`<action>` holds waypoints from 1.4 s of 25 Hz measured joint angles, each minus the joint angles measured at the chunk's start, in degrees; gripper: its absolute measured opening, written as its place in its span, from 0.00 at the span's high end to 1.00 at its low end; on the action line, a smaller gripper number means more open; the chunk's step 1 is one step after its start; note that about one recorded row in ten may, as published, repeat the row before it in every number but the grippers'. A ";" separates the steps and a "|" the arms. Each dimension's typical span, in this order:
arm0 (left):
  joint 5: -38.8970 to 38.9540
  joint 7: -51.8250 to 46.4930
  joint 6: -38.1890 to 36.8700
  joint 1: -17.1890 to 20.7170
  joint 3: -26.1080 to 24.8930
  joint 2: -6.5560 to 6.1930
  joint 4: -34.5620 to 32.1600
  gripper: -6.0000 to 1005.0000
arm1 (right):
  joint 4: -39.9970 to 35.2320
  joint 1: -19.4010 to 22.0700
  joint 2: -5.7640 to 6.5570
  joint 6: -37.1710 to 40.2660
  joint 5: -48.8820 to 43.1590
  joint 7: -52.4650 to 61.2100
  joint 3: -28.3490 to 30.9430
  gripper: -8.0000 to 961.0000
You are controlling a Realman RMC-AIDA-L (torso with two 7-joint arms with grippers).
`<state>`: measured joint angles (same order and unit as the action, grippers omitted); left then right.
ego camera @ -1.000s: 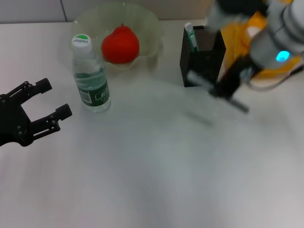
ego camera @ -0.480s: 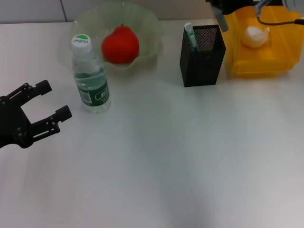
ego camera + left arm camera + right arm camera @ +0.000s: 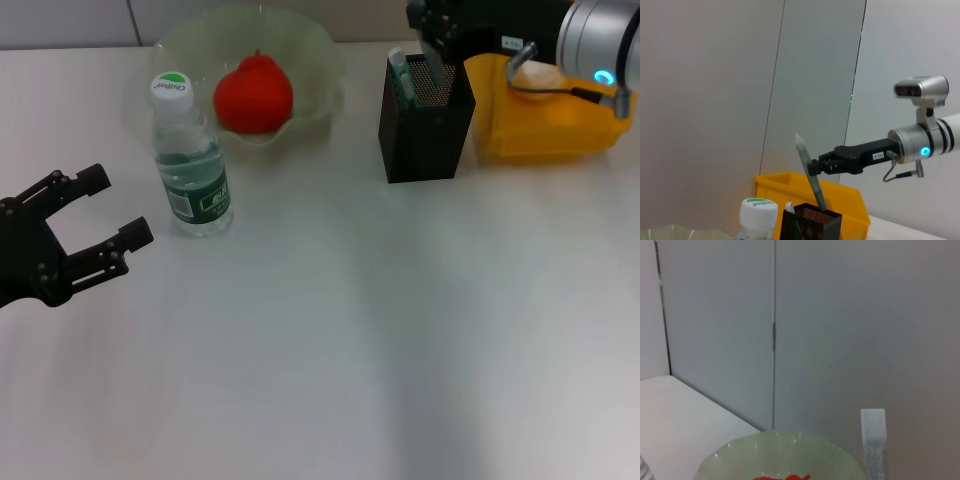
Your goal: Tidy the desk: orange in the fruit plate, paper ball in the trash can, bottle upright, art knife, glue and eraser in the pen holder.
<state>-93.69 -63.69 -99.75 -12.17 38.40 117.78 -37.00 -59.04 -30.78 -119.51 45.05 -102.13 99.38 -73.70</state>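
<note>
A plain white table (image 3: 330, 340) fills the head view, evenly lit with soft shadows. Behind it stands a pale grey wall (image 3: 715, 90) of flat panels, split by thin dark vertical seams (image 3: 856, 85) between the panels.

This is looking like an office or lab test room set up as a desk. A plain white surface (image 3: 350, 330) is carrying desk things: a black mesh pen holder (image 3: 425, 120) sitting just below the right gripper (image 3: 432, 38), a yellow trash can (image 3: 540, 120) beside that gripper, and a water bottle (image 3: 190, 165) standing beyond the left gripper (image 3: 95, 215). Bare grey wall panels (image 3: 740, 75) with narrow vertical seams are closing in the room behind the surface.
</note>
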 joint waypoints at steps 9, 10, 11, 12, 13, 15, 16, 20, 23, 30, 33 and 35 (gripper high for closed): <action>0.00 0.31 0.10 -0.38 0.12 -0.04 0.00 0.14 | 7.82 -0.67 0.01 0.05 5.12 -8.18 -0.01 0.84; 0.00 0.51 0.05 -0.38 0.23 -0.08 0.00 0.14 | 8.13 -0.44 0.03 0.32 5.27 -8.17 0.07 0.84; -0.01 0.65 -0.04 -0.38 0.36 -0.14 0.00 0.14 | 8.20 -0.10 0.08 0.69 5.40 -8.17 0.10 0.84; -0.03 0.71 -0.09 -0.39 0.43 -0.19 0.00 0.14 | 8.21 0.13 0.12 1.02 5.46 -8.17 0.14 0.84; -0.05 0.85 -0.12 -0.39 0.47 -0.28 0.00 0.14 | 8.16 0.46 0.17 1.59 5.46 -8.16 0.21 0.84; -0.09 1.16 -0.20 -0.40 0.48 -0.31 0.00 0.14 | 7.77 1.08 0.23 3.40 5.46 -8.14 0.90 0.83; -0.10 1.31 -0.25 -0.40 0.46 -0.35 0.00 0.14 | 7.52 1.33 0.24 4.87 5.47 -8.11 1.71 0.79; -0.16 0.71 -0.41 -0.57 0.64 -0.92 0.00 0.14 | 6.39 2.44 0.41 15.12 5.50 -8.04 7.34 0.63; -1.74 -0.65 -1.02 -0.87 1.11 -1.57 -0.01 0.14 | 5.93 3.72 0.84 26.86 5.30 -9.94 13.12 0.54; -10.96 -5.15 -4.63 -3.28 1.28 -2.57 -0.14 0.14 | 8.38 8.56 2.96 51.44 3.57 -20.19 20.52 0.31; -15.42 -6.58 -5.24 -4.53 1.35 -2.41 -0.29 0.14 | 11.71 9.35 4.61 56.16 1.94 -20.03 20.63 0.20; -17.65 -6.93 -5.37 -5.22 1.37 -2.14 -0.40 0.14 | 14.16 9.66 5.10 57.48 0.51 -20.07 20.70 0.15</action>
<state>-111.34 -70.62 -105.11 -17.39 39.78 115.64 -37.40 -44.89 -21.12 -114.41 102.53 -101.62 79.30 -53.00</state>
